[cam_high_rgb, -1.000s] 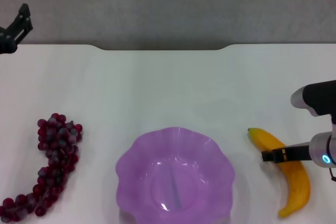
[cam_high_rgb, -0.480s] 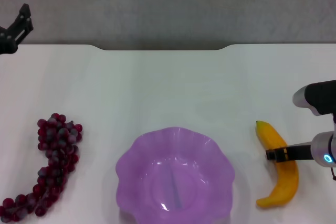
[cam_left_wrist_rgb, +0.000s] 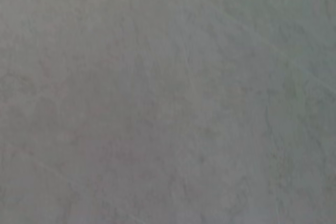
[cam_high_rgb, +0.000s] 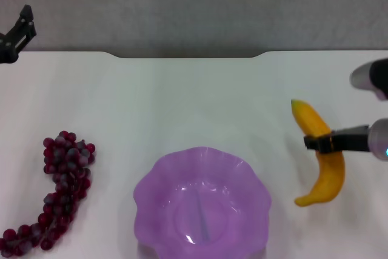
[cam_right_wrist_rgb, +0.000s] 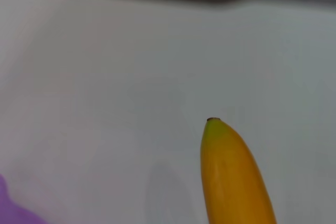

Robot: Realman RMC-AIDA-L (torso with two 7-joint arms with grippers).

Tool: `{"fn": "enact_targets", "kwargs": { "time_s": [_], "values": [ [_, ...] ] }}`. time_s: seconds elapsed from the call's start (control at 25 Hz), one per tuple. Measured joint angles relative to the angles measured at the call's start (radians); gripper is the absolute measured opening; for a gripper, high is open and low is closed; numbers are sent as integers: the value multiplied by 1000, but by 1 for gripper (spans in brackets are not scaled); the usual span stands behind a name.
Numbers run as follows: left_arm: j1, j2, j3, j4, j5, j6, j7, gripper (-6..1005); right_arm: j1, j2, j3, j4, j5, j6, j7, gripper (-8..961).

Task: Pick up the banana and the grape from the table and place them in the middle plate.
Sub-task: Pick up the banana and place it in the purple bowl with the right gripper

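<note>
Right gripper (cam_high_rgb: 319,142): jaws clamped across the middle of the banana (cam_high_rgb: 319,156). Over the last second we see the banana go from lying on the table (cam_high_rgb: 194,101), right of the plate, to hanging higher in the head view with its green tip pointing away from us and its lower end swung toward the plate. We judge it lifted clear; the grasp has held. The right wrist view shows the banana's tip (cam_right_wrist_rgb: 231,171) over bare white tabletop, with a sliver of purple rim at the corner.

What this means: pick of the first fruit looks done; carry toward the plate comes next.

Plate (cam_high_rgb: 151,192): purple, wavy rim, near edge of table, centre. Nothing in it yet.

Grapes (cam_high_rgb: 60,192): untouched on the table, well left of the plate.

Left gripper (cam_high_rgb: 18,34): parked at the far left edge, over nothing. We cannot tell whether its jaws stand apart or together.
</note>
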Motion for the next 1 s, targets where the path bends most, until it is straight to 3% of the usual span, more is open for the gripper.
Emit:
{"fn": "enact_targets", "kwargs": {
  "time_s": [0.2, 0.36, 1.0],
  "values": [
    [1, 0, 0, 0, 0, 0, 0, 873, -40, 0, 22, -171, 0, 75, -33, 500],
    [1, 0, 0, 0, 0, 0, 0, 873, -37, 0, -2, -227, 0, 117, -62, 500],
    [-2, 0, 0, 0, 0, 0, 0, 873, 78, 3, -307, -259, 5, 126, -115, 500]
  ]
}}
